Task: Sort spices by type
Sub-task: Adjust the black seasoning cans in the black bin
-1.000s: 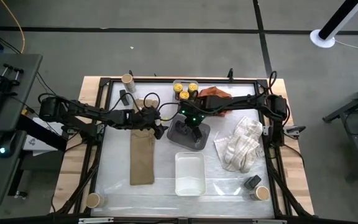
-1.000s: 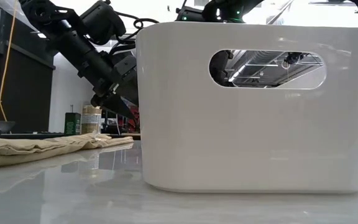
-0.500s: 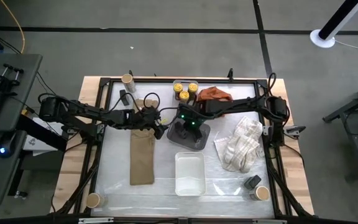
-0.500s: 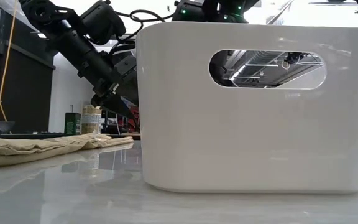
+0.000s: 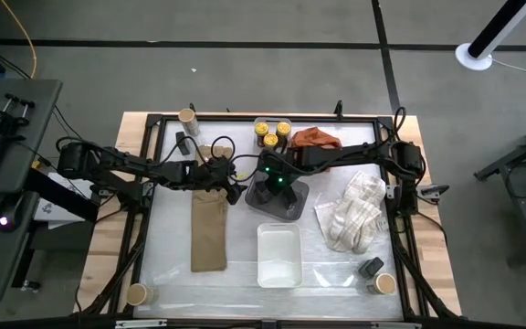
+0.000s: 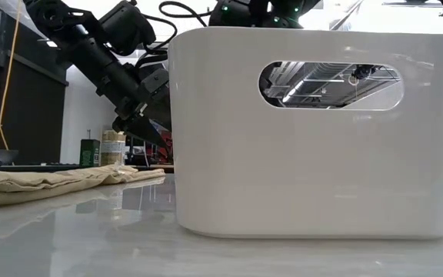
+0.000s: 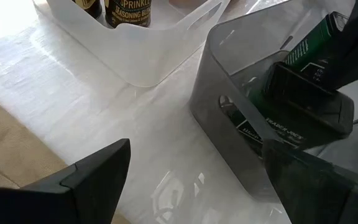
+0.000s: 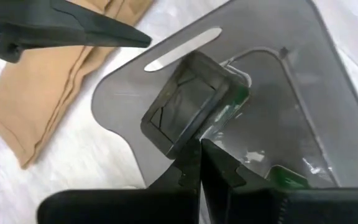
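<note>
While gripped, tin (image 8: 188, 102) sits at right tool (image 8: 199, 163) tips — over grey tray (image 8: 303, 93).

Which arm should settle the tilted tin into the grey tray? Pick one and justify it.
Right. The right gripper is already over the grey tray, right at the tilted tin. The left gripper waits open beside the tray, apart from the tin.

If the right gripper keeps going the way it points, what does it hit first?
The dark tin standing in the grey tray. The right gripper, fingers shut, points straight at it from close above. Depth is unclear, so it may already be touching.
</note>
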Controlling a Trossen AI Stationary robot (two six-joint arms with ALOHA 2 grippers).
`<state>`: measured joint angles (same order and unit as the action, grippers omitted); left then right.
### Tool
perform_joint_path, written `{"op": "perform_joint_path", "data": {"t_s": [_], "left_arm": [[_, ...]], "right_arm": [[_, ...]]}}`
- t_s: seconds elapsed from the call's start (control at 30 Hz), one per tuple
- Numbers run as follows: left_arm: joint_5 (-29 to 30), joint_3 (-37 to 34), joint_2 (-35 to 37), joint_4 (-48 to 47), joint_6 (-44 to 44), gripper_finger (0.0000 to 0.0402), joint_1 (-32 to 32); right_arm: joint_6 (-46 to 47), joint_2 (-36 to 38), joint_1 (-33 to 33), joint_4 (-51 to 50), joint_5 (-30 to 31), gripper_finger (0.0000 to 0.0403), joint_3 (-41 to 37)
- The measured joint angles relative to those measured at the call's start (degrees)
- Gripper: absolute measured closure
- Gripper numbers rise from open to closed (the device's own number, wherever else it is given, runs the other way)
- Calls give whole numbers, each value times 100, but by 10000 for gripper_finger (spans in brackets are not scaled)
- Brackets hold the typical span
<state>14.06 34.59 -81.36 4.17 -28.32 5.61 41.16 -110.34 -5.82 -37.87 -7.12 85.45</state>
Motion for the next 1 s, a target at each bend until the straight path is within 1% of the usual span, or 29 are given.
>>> {"op": "perform_joint_path", "data": {"t_s": [0.23,0.4,0.7,0.9,1.0], "left_arm": [[0,0,0,0,0,53,0],[0,0,0,4,2,53,0],[0,0,-2,4,2,53,0],[-36,0,0,2,-18,53,-11],[-362,0,0,-94,-235,53,-67]], "right_arm": [[104,0,39,65,-52,403,0],[216,0,69,271,-206,403,0],[173,29,101,616,-264,403,0],[-131,127,8,-39,-56,403,-1],[-286,107,33,-138,-39,403,-2]]}}
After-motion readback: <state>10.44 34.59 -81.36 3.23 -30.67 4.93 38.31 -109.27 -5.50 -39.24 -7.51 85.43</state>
